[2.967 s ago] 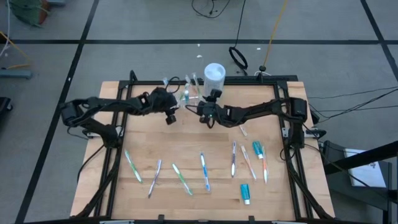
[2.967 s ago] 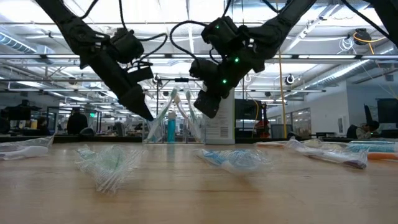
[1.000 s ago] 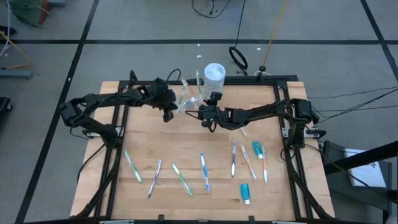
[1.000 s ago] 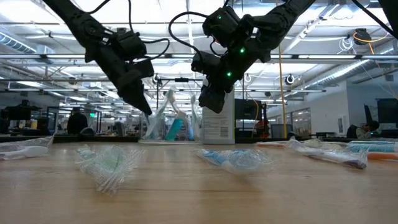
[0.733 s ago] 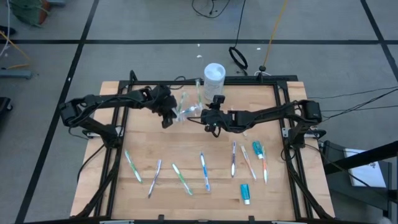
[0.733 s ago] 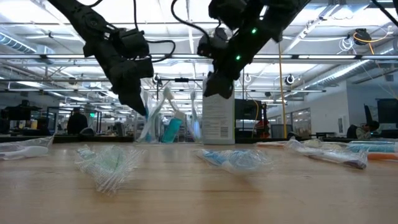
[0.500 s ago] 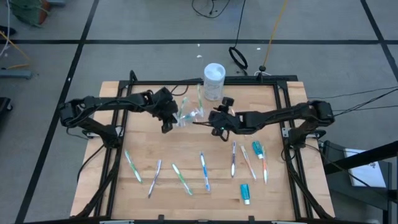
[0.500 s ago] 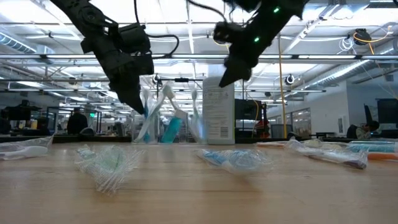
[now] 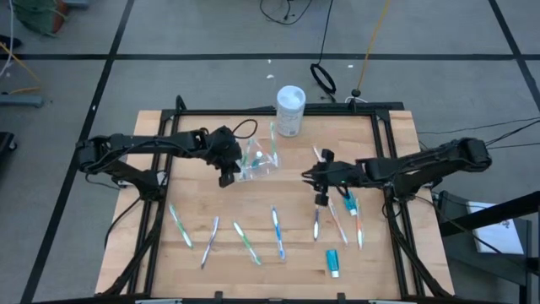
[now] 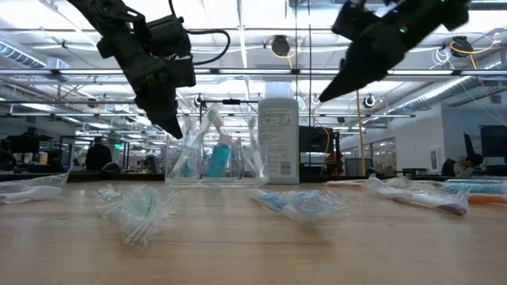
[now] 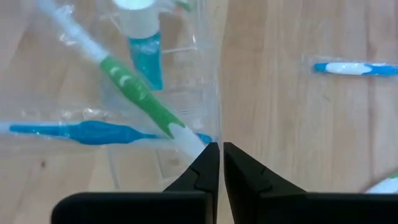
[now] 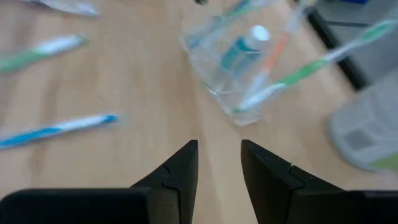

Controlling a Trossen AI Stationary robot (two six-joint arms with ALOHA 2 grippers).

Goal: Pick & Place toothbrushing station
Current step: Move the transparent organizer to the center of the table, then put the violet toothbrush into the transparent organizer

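Note:
The toothbrushing station is a small clear plastic holder with toothbrushes and a blue tube standing in it. It shows in the low view beside the white tub. My left gripper is shut on its left end. My right gripper hangs open over the table's right half, clear of the holder, with nothing between its fingers. In the low view it is high at the right. My left gripper pinches the holder's thin clear wall at its top rim on the holder's left end, between its two fingers. The fingers slant down from the table's left. The holder stands upright and level, its base at the table top.
The white lidded tub stands at the far edge behind the holder. Several loose toothbrushes lie in a row across the near half, with a blue tube at the near right. Black frame rails run along the sides.
My left gripper has drawn the holder toward the near edge, away from the tub; the holder still stands level. My right gripper has pulled back toward the right edge, rising and rolling, still open.

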